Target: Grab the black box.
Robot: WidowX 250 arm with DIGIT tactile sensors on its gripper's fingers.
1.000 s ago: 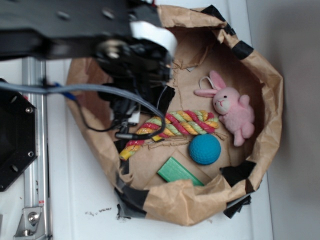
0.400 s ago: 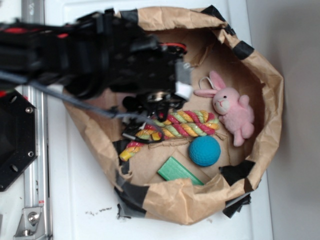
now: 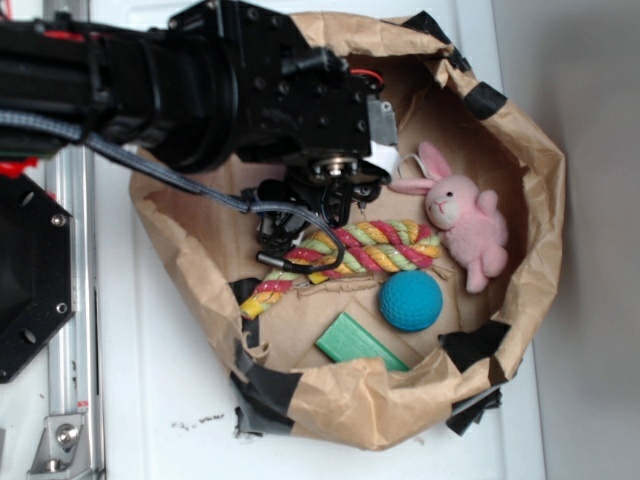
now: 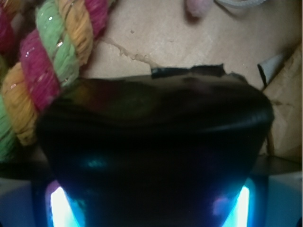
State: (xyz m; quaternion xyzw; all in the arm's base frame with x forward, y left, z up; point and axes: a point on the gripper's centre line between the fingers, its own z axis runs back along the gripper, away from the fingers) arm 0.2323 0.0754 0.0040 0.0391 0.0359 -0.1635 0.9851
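Observation:
The black box (image 4: pixel 151 142) fills the lower middle of the wrist view, glossy and dark, lying on the brown paper floor. My gripper (image 4: pixel 147 210) is open, with one blue-lit finger close on each side of the box. From the exterior view the box is hidden under my black arm (image 3: pixel 250 95), which reaches into the paper bag. The gripper (image 3: pixel 322 200) hangs just above the left end of the rope toy.
A striped rope toy (image 3: pixel 350 250) lies beside the gripper. In the bag there are also a blue ball (image 3: pixel 410 300), a green block (image 3: pixel 355 345) and a pink bunny (image 3: pixel 465 220). The bag's crumpled wall (image 3: pixel 535 200) rings them, patched with black tape (image 3: pixel 475 345).
My arm has swung right and gone deeper into the bag, settling over the spot above the rope's left end.

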